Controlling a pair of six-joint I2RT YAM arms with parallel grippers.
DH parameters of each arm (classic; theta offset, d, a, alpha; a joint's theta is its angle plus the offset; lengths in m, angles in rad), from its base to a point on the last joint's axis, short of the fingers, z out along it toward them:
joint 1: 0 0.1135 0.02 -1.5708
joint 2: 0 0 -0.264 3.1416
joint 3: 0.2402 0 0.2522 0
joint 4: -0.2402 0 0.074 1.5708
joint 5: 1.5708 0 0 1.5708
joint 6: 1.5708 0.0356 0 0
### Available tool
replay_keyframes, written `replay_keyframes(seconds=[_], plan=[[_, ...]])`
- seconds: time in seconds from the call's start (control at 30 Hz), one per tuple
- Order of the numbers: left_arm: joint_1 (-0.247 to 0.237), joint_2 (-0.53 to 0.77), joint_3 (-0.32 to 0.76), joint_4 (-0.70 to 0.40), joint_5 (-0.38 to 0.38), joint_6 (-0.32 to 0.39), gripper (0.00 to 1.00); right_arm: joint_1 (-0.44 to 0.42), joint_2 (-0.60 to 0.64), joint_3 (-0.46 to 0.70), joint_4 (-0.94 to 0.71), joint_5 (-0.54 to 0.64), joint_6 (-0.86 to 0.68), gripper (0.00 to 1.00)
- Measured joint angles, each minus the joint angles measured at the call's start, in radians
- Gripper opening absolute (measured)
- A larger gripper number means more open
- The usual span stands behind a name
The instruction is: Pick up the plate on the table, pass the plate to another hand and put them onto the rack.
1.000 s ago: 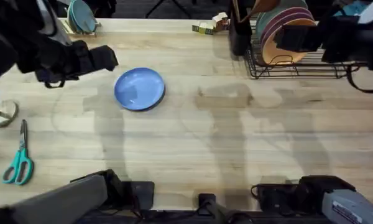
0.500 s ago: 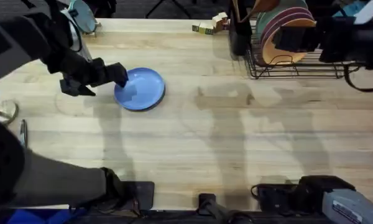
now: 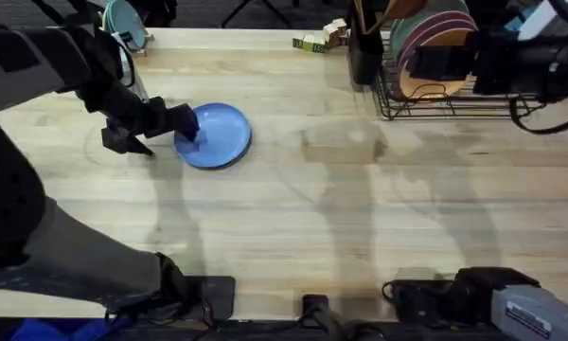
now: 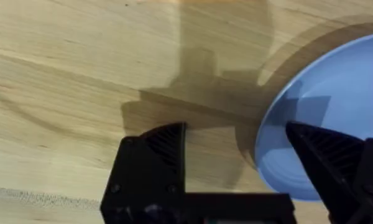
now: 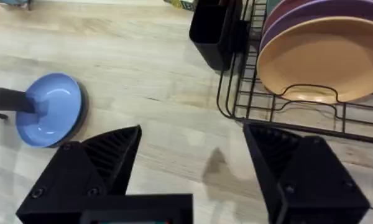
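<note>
The light-blue plate (image 3: 218, 134) lies flat on the wooden table (image 3: 322, 218), left of centre. My left gripper (image 3: 175, 131) is open and low at the plate's left rim. In the left wrist view one finger (image 4: 326, 152) hangs over the plate (image 4: 336, 87) and the other finger (image 4: 161, 146) over bare wood, so the rim sits between the jaws of the left gripper (image 4: 236, 137). My right gripper (image 5: 193, 134) is open and empty. It hovers by the black wire rack (image 3: 454, 106) at the back right, and the plate (image 5: 50, 111) lies far off.
The rack (image 5: 236, 106) holds an orange plate (image 5: 317, 59) and a purple plate (image 5: 311, 9) upright. A black utensil holder (image 3: 364, 47) stands at its left side. A teal plate (image 3: 123, 24) stands in a small holder at the back left, with small blocks (image 3: 320, 40) at the back edge.
My left gripper has swung right and down from the table's left side to the plate's left rim. The plate has not moved, and the right arm has barely moved.
</note>
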Motion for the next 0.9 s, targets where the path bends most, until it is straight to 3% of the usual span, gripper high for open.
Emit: replay_keyframes(seconds=[0.2, 0.37, 0.43, 0.5, 0.6, 0.73, 0.9], plan=[[0.000, 0.000, 0.000, 0.000, -0.001, -0.001, 0.950, 0.000, 0.000, 0.000, 0.000, 0.000, 0.000, 0.992], [0.007, 0.005, 0.000, 0.004, -0.021, 0.004, 0.664, 0.000, 0.000, 0.000, 0.001, 0.000, 0.000, 0.992], [0.009, 0.006, 0.000, 0.005, -0.023, 0.006, 0.507, 0.000, 0.000, 0.000, 0.001, 0.000, 0.000, 0.992], [0.009, 0.007, 0.000, 0.008, -0.013, 0.007, 0.439, 0.000, 0.000, 0.000, 0.001, 0.000, 0.000, 0.992], [0.009, 0.008, 0.000, 0.011, 0.025, 0.006, 0.354, 0.000, 0.000, 0.000, 0.001, 0.000, 0.000, 0.992], [0.004, 0.013, 0.003, 0.019, 0.113, 0.004, 0.067, 0.000, 0.000, 0.000, 0.001, 0.000, 0.000, 0.992], [0.002, 0.022, 0.003, 0.029, 0.185, -0.001, 0.045, 0.000, 0.000, 0.000, 0.023, -0.001, 0.006, 0.992]])
